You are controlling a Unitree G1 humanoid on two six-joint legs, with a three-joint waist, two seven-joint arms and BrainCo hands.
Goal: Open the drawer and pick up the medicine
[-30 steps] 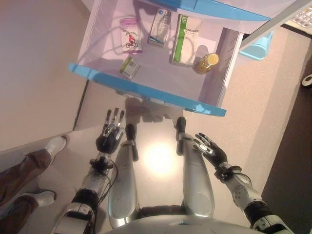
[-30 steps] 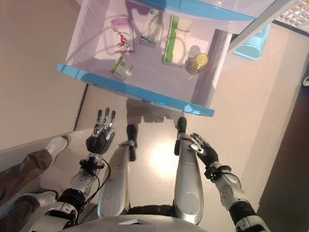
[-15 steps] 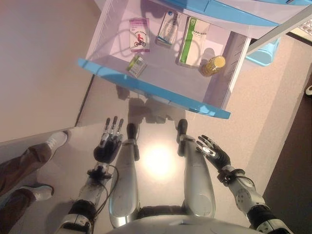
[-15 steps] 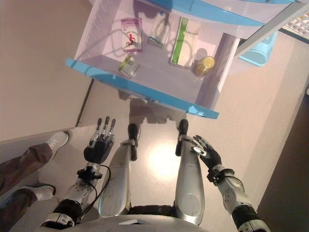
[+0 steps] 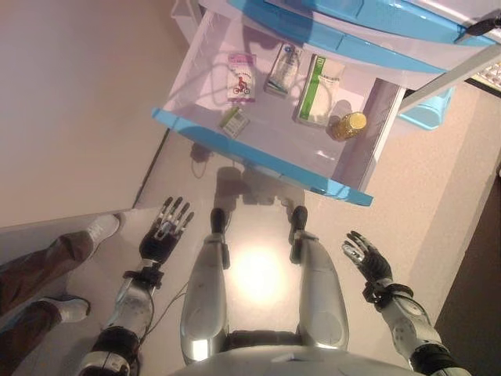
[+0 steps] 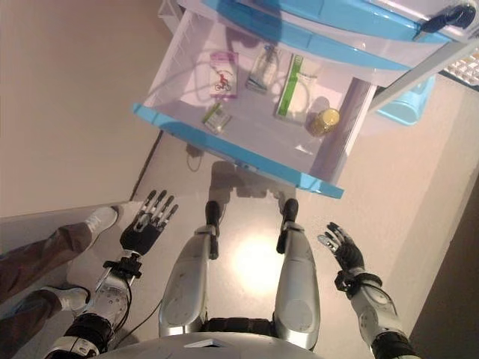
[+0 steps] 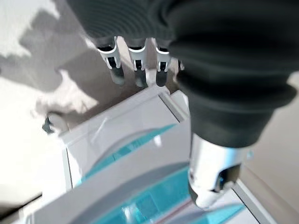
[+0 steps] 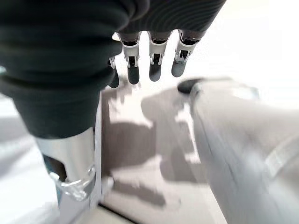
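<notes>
Drawer pulled out, both hands empty below it.

We see the drawer open, with a pink packet, two boxes, a small tin and what looks like an amber bottle inside. Our left hand and right hand hang well below it, fingers straight and spread, holding nothing.
</notes>
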